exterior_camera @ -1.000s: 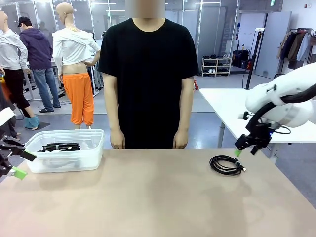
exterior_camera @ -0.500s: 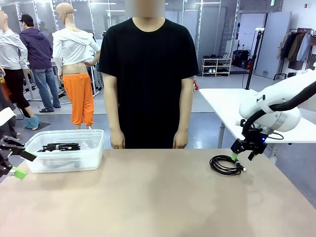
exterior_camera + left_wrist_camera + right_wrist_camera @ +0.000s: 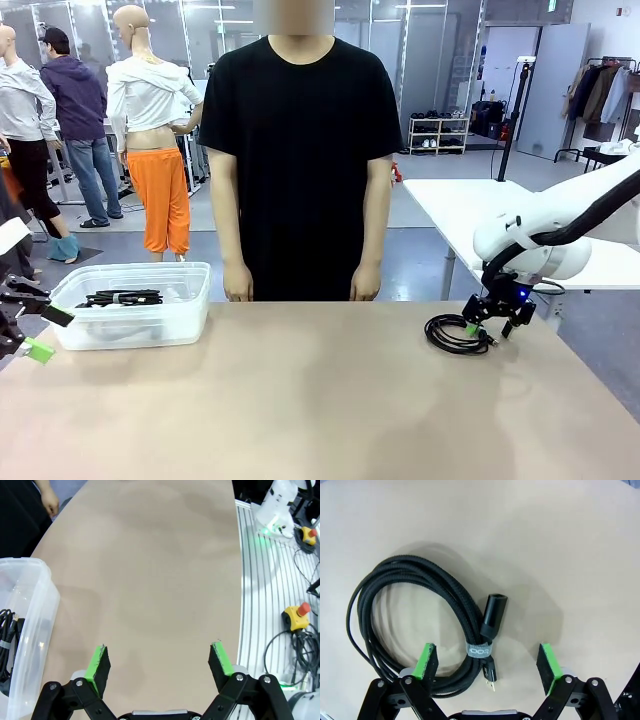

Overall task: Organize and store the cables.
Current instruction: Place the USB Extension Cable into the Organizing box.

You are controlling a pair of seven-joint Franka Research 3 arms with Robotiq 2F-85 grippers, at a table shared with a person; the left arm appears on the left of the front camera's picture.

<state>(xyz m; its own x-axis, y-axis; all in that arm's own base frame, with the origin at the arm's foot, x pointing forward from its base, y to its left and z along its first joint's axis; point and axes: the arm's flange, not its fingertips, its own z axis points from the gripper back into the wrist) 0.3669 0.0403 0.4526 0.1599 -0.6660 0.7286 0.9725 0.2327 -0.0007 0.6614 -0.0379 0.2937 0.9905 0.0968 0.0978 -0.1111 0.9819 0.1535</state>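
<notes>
Right gripper (image 3: 489, 661) hangs low over the coiled cable (image 3: 415, 620) at table's right side, jaws spread wide, nothing held. Strapped bundle runs 12-to-6 between the pads, toward the 9 o'clock one. Left gripper (image 3: 160, 661) gapes empty, well apart, beside the bin (image 3: 140, 322).

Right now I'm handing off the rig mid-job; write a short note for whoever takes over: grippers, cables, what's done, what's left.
Left gripper: open, holds nothing, hovers over bare table beside the bin.
Right gripper: jaws apart, low over the loose cable, fingers either side of its strapped section; nothing gripped yet.
Cables: one coil in the bin, at the table's left; the loose cable lies on the table's right.
Person: across the table, hands at their sides.
Done: one cable stored.
Left: grip the loose cable, carry it to the bin, release.
</notes>
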